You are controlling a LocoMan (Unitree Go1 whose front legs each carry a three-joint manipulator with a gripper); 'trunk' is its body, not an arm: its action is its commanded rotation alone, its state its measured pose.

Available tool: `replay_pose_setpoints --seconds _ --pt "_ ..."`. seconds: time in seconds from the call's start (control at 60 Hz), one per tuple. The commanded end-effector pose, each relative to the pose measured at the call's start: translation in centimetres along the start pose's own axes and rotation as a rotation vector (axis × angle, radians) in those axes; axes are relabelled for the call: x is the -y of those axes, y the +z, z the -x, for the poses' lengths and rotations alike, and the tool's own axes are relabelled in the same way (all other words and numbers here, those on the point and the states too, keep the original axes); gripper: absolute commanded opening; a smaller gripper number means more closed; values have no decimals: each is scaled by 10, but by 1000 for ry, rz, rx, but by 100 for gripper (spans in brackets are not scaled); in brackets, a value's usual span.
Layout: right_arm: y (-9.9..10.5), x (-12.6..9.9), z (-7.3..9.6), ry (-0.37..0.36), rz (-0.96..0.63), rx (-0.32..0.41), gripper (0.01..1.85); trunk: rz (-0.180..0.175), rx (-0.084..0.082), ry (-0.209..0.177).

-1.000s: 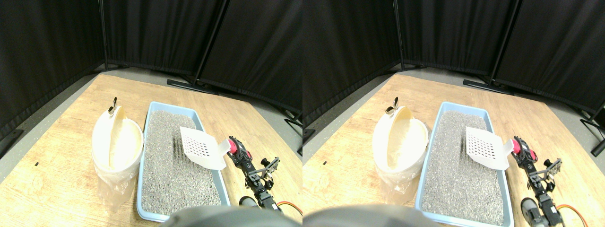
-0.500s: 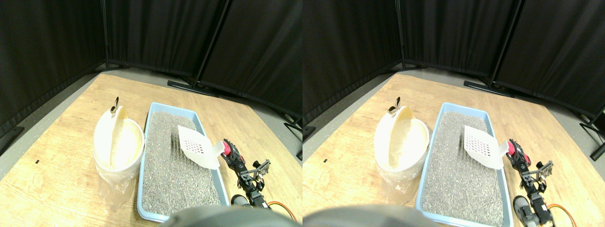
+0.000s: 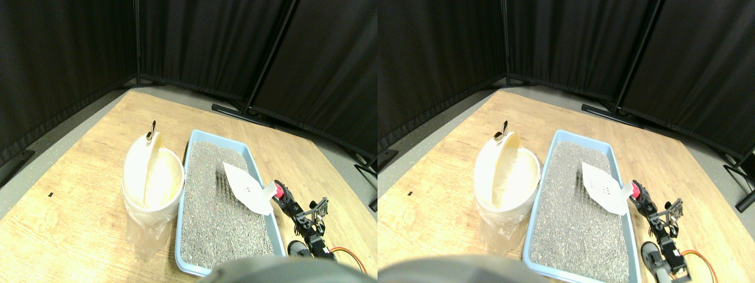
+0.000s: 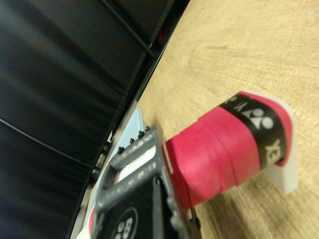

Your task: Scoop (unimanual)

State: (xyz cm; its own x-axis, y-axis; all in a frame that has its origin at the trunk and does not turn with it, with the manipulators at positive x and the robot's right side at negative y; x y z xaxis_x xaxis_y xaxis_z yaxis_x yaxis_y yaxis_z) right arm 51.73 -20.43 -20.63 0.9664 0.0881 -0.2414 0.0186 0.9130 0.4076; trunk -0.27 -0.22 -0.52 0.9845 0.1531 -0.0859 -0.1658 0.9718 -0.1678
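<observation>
A white slotted scoop (image 3: 248, 188) is tilted over the grey litter (image 3: 215, 218) in the light blue tray (image 3: 194, 137), its front edge down near the litter at the tray's right side. Its red wrapped handle (image 3: 279, 190) sticks out over the tray's right rim into my right gripper (image 3: 287, 199), which is shut on it. The wrist view is filled by the same red handle (image 4: 224, 149) with its black band, next to the dark jaw frame. A white bin (image 3: 154, 177) with a plastic liner stands against the tray's left side.
A metal clip (image 3: 151, 132) sits on the bin's far rim. Black curtain panels on metal feet (image 3: 236, 112) close off the back and the left. Tray and bin rest on a wooden board (image 3: 76, 177). An orange cable (image 3: 345, 252) trails beside my arm.
The scoop has tipped forward and sunk toward the litter, so its holes hardly show now. My gripper has followed it down and left. The whole view has shifted a little.
</observation>
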Motion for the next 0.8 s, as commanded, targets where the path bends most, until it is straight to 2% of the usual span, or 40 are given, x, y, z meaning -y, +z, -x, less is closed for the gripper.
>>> replay_pose_setpoints --seconds 0.017,0.05,0.083,0.117,0.133,0.15,0.167,0.183,0.217,0.233,0.283,0.333,0.35,0.433,0.617,0.717,0.733,0.8 --pt "2 -1 -2 -8 -16 4 5 13 -13 13" --pt "2 -1 -2 -9 -18 3 5 13 -13 13" --pt "2 -2 -1 -53 -21 -20 7 13 -13 13" --pt "3 -2 0 -74 -16 -47 22 13 -13 13" --pt "4 -2 1 -104 3 -75 54 11 -13 12" --pt "4 -2 1 -104 3 -75 54 11 -13 12" --pt "5 -2 1 -115 -1 -85 64 11 -13 12" --pt "6 -2 2 -133 5 -113 81 11 -13 12" --pt "7 -2 2 -155 3 -148 105 8 -16 12" --pt "7 -2 2 -155 3 -148 105 8 -16 12" --pt "9 -1 2 -172 20 -186 139 8 -16 12" --pt "9 -1 2 -166 34 -192 144 6 -19 12" --pt "10 1 3 -160 65 -225 160 6 -19 12" --pt "9 2 5 -154 67 -228 167 5 -19 11" --pt "9 4 17 -136 51 -209 171 1 -21 9" --pt "9 5 21 -127 71 -184 166 -6 -23 2" --pt "10 4 27 -118 77 -160 158 -6 -23 2" --pt "12 4 32 -110 60 -141 149 -12 -27 -7"
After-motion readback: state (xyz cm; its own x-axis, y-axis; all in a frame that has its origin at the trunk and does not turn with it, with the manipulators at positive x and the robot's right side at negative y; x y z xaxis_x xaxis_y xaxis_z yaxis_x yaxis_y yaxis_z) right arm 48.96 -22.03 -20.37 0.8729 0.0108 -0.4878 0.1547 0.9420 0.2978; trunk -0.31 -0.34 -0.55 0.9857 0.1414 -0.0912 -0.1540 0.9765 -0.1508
